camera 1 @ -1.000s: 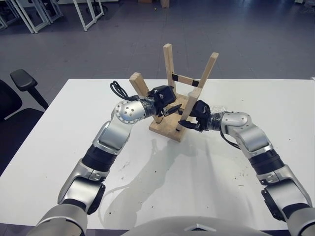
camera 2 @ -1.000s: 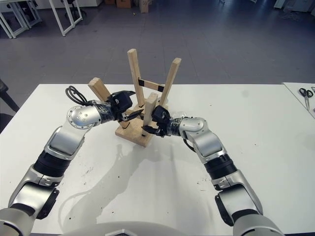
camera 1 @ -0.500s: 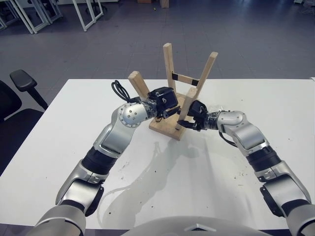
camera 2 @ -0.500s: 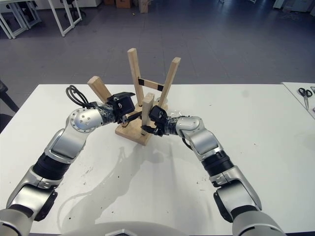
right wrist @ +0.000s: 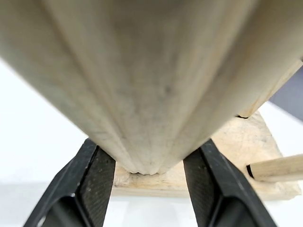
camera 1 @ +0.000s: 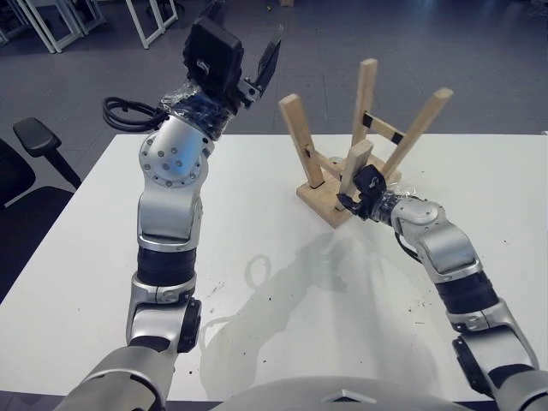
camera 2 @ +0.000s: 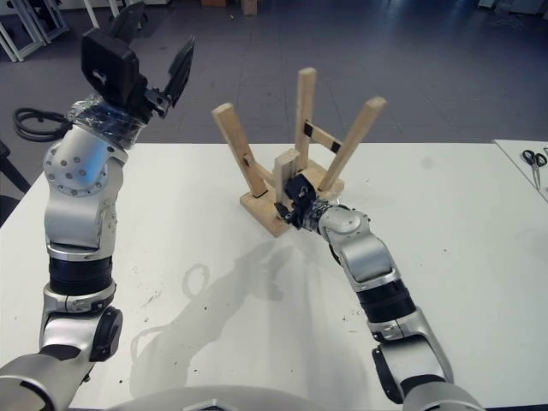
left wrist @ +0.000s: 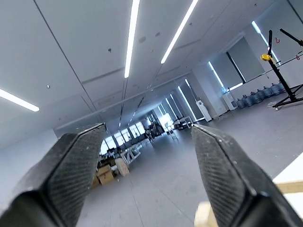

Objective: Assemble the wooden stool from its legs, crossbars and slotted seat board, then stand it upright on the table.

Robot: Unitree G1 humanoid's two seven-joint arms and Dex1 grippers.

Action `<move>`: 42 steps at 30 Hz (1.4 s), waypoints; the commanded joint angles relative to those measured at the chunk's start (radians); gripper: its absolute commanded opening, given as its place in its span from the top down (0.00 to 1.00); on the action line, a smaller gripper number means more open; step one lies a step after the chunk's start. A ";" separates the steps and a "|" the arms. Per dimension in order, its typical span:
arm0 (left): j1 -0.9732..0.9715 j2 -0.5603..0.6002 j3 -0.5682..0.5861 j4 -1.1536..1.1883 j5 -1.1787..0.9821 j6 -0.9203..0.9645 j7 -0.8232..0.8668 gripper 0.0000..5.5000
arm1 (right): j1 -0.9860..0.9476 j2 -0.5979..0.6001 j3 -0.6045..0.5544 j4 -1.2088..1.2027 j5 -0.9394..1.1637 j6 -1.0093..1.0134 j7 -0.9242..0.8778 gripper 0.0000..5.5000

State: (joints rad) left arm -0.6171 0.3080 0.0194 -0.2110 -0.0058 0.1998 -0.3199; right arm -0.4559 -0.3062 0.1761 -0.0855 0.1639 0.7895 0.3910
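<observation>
Inverted stool [camera 1: 324, 199], seemingly rigid light wood, joints possibly loose: right hand [camera 1: 358, 195] clamps near leg [camera 1: 354, 164] low; left hand [camera 1: 244, 32] aloft, wide.

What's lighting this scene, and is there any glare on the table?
Left wrist view: long ceiling light strips shine bright beyond the open left gripper. Left eye view: the white table is evenly lit, with no hard glare spot.
</observation>
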 commanded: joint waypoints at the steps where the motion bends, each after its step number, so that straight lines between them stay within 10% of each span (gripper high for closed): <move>1: 0.050 0.019 0.008 0.007 -0.009 0.029 -0.009 0.40 | -0.060 0.130 -0.118 -0.140 0.105 0.188 -0.084 0.63; 11: 0.103 0.041 0.009 0.055 -0.002 -0.016 -0.015 0.40 | -0.047 0.018 0.077 -0.349 0.013 0.149 -0.074 0.55; 23: 0.086 0.050 0.032 0.118 -0.006 -0.060 -0.002 0.40 | -0.273 0.053 -0.249 -0.534 0.286 0.165 -0.026 0.55; 30: 0.070 0.069 0.054 0.046 -0.006 -0.037 0.012 0.40 | -0.083 -0.177 -0.054 -0.341 0.012 -0.081 0.022 0.55; 42: -0.203 0.034 0.162 -0.032 -0.264 0.189 0.024 0.40 | -0.085 0.003 -0.016 -0.436 0.134 -0.057 0.038 0.55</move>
State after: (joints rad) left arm -0.7299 0.3610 0.1347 -0.2084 -0.1703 0.2991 -0.2981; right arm -0.5027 -0.3213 0.2106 -0.5195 0.2904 0.7197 0.4620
